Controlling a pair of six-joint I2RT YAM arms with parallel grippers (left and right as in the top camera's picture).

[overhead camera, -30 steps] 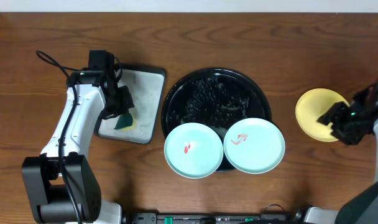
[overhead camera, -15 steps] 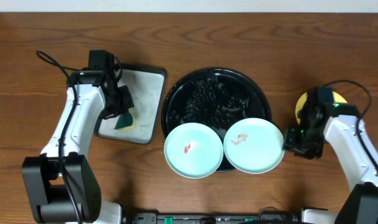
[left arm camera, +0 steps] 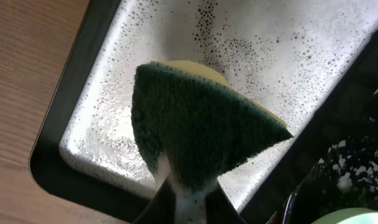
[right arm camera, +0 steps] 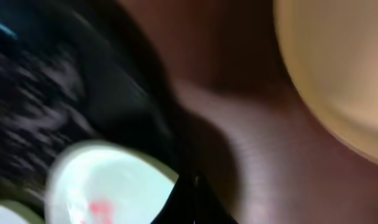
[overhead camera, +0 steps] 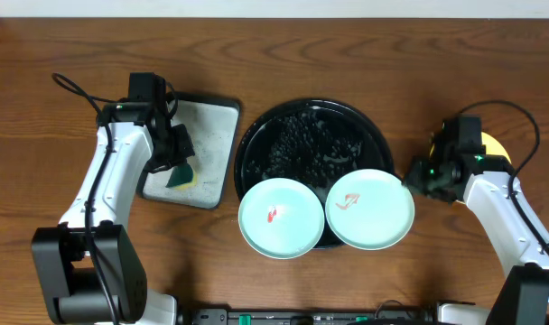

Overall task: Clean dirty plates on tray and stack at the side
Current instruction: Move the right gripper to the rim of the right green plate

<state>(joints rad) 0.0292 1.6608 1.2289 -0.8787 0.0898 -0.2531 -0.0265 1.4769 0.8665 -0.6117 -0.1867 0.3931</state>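
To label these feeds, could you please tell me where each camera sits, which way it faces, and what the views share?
Overhead: above the table, facing straight down on the tray and mint plates; both arms show.
Left wrist: on that arm, facing down the left gripper at the sponge and grey tray.
Right wrist: on that arm, blurred, facing down past the right gripper at one mint plate and the yellow plate.
Shared: overhead and left wrist show sponge and grey tray.
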